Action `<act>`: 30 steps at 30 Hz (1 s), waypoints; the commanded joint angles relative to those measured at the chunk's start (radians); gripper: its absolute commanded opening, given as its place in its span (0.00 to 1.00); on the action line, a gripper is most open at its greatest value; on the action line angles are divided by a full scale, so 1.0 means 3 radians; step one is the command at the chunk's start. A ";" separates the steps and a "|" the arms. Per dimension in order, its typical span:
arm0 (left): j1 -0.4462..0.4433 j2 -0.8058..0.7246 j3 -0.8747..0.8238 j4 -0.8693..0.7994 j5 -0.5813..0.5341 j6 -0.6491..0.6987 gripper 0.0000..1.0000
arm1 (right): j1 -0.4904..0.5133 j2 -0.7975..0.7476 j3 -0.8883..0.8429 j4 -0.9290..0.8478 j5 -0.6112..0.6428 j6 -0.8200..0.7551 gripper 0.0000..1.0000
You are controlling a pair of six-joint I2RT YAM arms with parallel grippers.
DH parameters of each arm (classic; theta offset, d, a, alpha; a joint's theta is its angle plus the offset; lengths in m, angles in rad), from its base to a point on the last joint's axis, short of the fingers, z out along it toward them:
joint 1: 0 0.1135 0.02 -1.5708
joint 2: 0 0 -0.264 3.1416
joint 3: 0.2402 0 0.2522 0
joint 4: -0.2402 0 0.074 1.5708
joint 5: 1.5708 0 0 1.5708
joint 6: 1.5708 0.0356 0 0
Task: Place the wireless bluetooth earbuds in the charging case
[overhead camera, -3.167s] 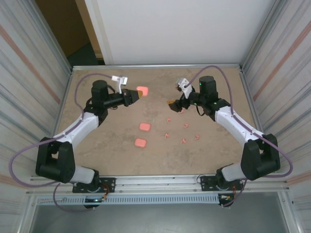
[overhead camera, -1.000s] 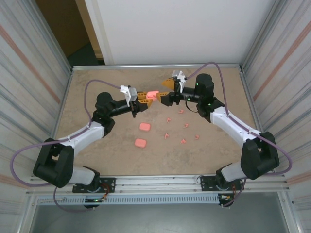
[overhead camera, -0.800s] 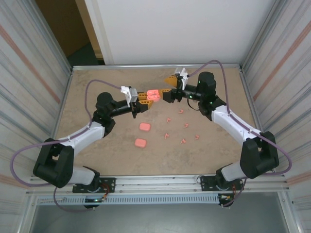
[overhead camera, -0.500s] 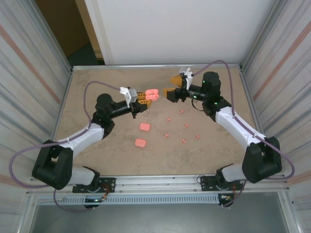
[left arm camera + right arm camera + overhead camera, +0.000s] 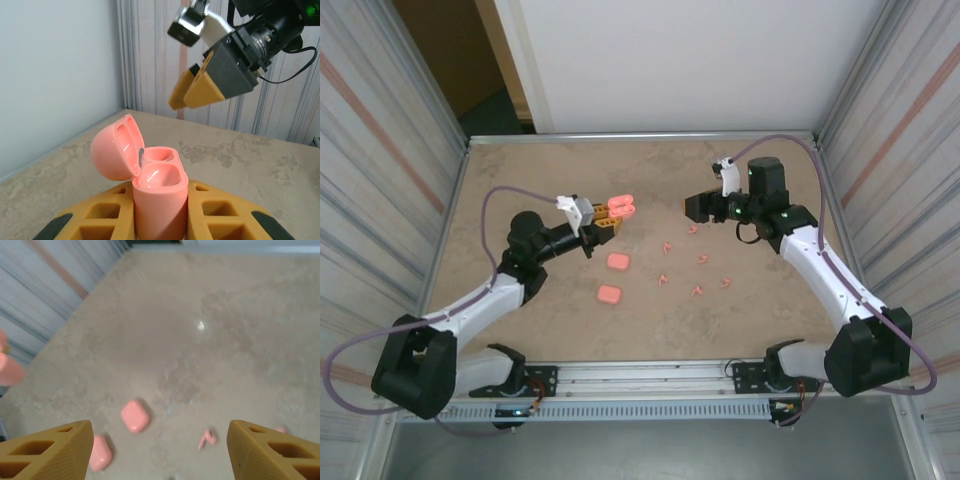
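Observation:
My left gripper is shut on a pink charging case and holds it up above the table. In the left wrist view the case stands upright between the yellow fingers, its lid hinged open to the left and both wells empty. My right gripper hovers open to the right of the case, apart from it, with nothing between its fingers. Several tiny pink earbuds lie on the table, among them one, another and one below the right gripper.
Two closed pink cases lie mid-table, left of the earbuds; the right wrist view shows them too. Metal walls enclose the table on both sides.
The right gripper met the held case, then drew back to the right. The case's lid now stands open. The left arm has pulled the case slightly left and nearer.

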 commanded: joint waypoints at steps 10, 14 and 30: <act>0.0039 -0.0425 -0.0293 -0.0072 -0.0146 0.0033 0.00 | 0.0457 0.0292 -0.0019 -0.0929 0.0403 0.0147 0.60; 0.0039 -0.0559 -0.0367 -0.0139 -0.0175 0.0033 0.00 | 0.0679 0.0556 -0.0035 -0.0956 0.0466 0.0142 0.56; 0.0037 -0.0747 -0.0450 -0.0276 -0.0250 0.0054 0.00 | 0.0956 0.1503 0.0171 -0.0941 0.0476 0.0038 0.43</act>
